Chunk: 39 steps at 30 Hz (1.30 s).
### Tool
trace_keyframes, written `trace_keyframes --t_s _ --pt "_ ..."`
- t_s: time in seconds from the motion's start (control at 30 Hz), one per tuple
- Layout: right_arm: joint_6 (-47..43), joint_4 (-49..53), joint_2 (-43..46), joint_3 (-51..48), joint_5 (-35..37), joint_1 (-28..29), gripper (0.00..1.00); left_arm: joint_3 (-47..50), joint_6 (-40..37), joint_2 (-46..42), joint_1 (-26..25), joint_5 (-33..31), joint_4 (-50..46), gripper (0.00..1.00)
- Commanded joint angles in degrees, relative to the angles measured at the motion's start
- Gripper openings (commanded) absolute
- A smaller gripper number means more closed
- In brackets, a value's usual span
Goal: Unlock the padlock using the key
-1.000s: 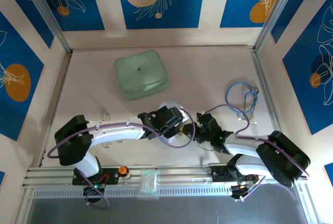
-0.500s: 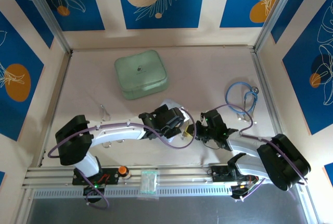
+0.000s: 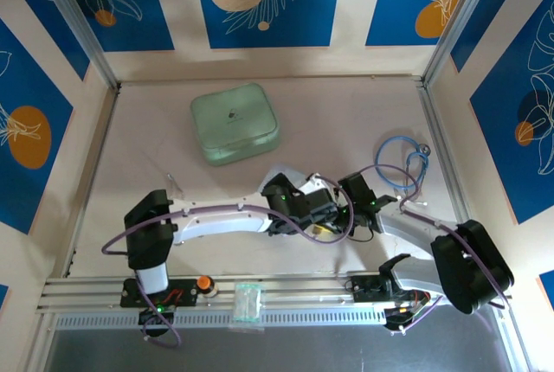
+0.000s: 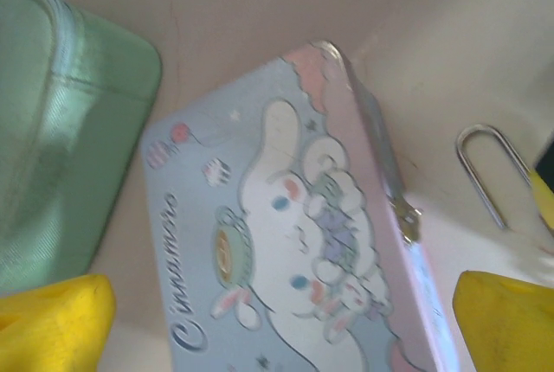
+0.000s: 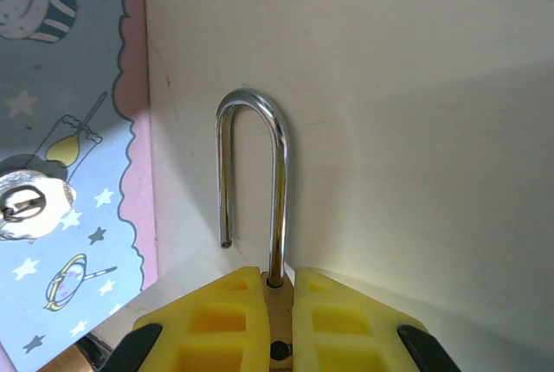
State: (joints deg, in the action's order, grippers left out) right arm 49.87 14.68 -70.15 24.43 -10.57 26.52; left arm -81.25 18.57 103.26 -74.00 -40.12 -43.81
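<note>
The padlock (image 5: 277,298) is pinched by its small brass body between the yellow fingers of my right gripper (image 5: 277,290), which is shut on it. Its thin silver shackle (image 5: 251,164) stands up with one leg free of the body. The same shackle (image 4: 489,173) shows at the right of the left wrist view. My left gripper (image 4: 281,316) is open, its yellow fingertips (image 4: 52,320) wide apart above a pastel cartoon tin (image 4: 286,234). In the top view the left gripper (image 3: 318,208) and right gripper (image 3: 353,214) are close together at the table's middle front. The key is hidden.
A mint green case (image 3: 235,123) lies at the back centre, and its corner (image 4: 61,130) is beside the tin. A coiled blue cable (image 3: 402,160) lies at the right. A small silver object (image 3: 176,184) rests at the left. Walls close in on both sides.
The left arm has swung right towards the right gripper, and its jaws have spread wider. The right gripper has shifted slightly to the right, still holding the padlock.
</note>
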Motion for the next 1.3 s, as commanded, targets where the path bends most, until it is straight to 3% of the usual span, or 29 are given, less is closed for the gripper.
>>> trace_keyframes --t_s 0.0,0.17,0.43,0.63,0.83,1.0,1.17,1.27 --pt "-4.74 7.21 -1.77 1.65 -0.21 -1.15 0.05 -0.54 11.75 3.6 -0.8 -1.38 -11.23 0.99" --pt "-6.25 6.86 -3.57 2.42 -1.05 -2.17 0.05 4.24 15.58 1.98 -1.97 0.77 -11.28 0.99" --pt "-9.24 11.14 -5.82 5.92 -0.08 -2.6 0.12 8.83 19.57 -0.27 -0.12 -6.24 -18.87 0.99" --pt "-12.38 18.3 -5.88 9.58 3.58 -3.65 0.14 15.49 16.97 -6.43 4.95 -5.6 -12.88 0.99" --pt "-13.08 20.02 -7.43 11.48 3.83 -3.89 0.21 19.67 9.39 -9.73 9.31 -4.62 -1.55 0.99" --pt "-13.28 25.69 -6.06 14.69 10.63 -2.94 0.38 20.47 5.08 -11.75 11.16 -4.55 2.08 0.99" --pt "-13.9 26.59 -5.67 15.81 12.36 -2.88 0.46 22.06 3.94 -19.02 10.71 -1.0 5.35 0.99" --pt "-13.95 24.75 -2.81 16.82 14.38 -2.79 0.65 24.57 2.83 -25.74 11.76 2.22 9.78 0.99"
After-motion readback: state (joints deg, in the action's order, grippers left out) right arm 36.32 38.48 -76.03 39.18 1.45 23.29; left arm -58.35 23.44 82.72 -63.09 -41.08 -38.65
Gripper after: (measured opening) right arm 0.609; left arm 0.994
